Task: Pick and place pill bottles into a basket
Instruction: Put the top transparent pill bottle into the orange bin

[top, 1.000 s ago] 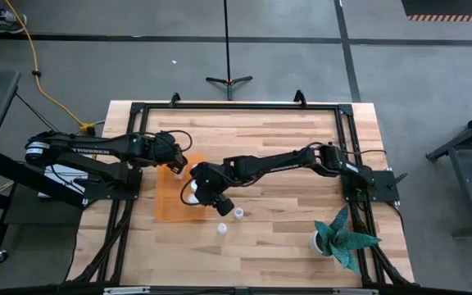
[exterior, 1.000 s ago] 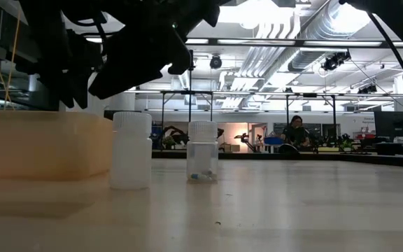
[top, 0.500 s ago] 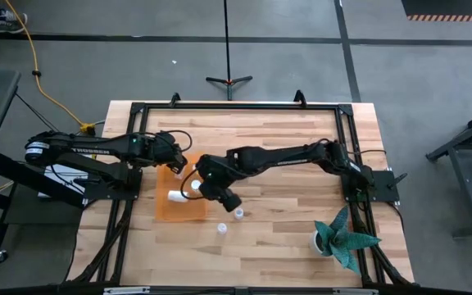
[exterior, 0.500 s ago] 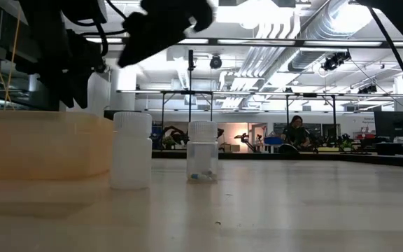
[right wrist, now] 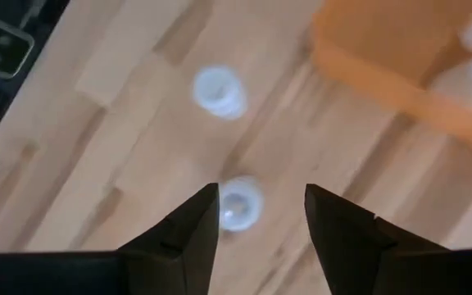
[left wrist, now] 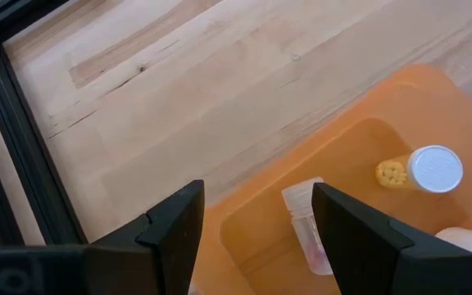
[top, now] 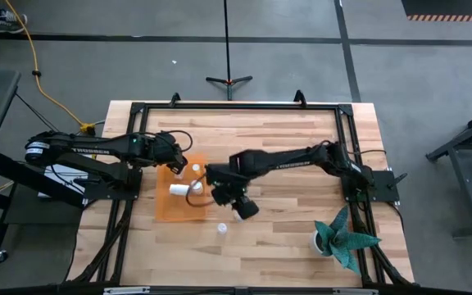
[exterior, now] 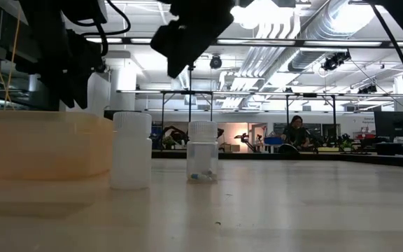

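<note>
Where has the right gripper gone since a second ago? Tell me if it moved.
Yes. The right gripper has moved off the basket edge, out over the table toward the two standing pill bottles.

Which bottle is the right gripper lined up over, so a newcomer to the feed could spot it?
Start at the orange basket on the left half of the table. Two pill bottles stand on bare wood just outside its corner nearest the plant. The right gripper, fingers open, hangs over the one farther from the basket; the nearer one stands in the open, with no arm above it.
</note>
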`<state>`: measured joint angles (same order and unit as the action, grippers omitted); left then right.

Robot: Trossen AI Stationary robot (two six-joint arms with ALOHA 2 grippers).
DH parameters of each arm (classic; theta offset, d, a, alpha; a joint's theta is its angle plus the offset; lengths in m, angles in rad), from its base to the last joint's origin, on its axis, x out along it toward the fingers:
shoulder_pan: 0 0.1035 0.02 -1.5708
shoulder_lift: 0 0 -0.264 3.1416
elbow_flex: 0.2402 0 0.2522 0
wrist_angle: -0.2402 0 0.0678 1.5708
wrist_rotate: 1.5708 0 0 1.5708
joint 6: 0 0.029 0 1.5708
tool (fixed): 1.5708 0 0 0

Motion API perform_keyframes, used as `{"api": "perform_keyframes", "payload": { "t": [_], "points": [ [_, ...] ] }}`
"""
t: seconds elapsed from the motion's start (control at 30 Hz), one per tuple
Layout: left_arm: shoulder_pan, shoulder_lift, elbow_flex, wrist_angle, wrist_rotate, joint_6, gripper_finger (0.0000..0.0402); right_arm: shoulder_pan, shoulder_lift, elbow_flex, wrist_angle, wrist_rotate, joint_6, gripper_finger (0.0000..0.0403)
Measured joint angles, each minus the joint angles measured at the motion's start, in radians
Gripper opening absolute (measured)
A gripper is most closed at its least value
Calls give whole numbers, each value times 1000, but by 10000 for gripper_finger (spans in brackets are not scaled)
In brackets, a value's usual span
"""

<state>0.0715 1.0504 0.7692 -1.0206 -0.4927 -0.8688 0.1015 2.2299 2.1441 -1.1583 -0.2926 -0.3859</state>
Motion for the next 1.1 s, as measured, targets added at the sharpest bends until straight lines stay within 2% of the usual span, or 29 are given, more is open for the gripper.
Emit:
{"api": "perform_keyframes", "payload": {
  "t": [0.2, 0.4, 0.53, 0.83, 0.97, 1.1],
  "points": [
    [0, 0, 0, 0, 0, 0, 260, 46, 0, -1, -35, 51, 17, 164],
    [0, 0, 0, 0, 0, 0, 259, 40, -10, -161, 29, 49, 71, 153],
    [0, 0, 0, -2, 1, 8, 259, 36, -51, -276, 172, 62, 91, 143],
    [0, 0, 0, 0, 4, 8, 259, 57, -96, -315, 245, 18, 77, 138],
    [0, 0, 0, 1, 4, 8, 259, 61, -88, -315, 242, -36, 38, 156],
    [0, 0, 0, 1, 4, 8, 259, 71, -87, -315, 247, 29, 3, 205]
  ]
}}
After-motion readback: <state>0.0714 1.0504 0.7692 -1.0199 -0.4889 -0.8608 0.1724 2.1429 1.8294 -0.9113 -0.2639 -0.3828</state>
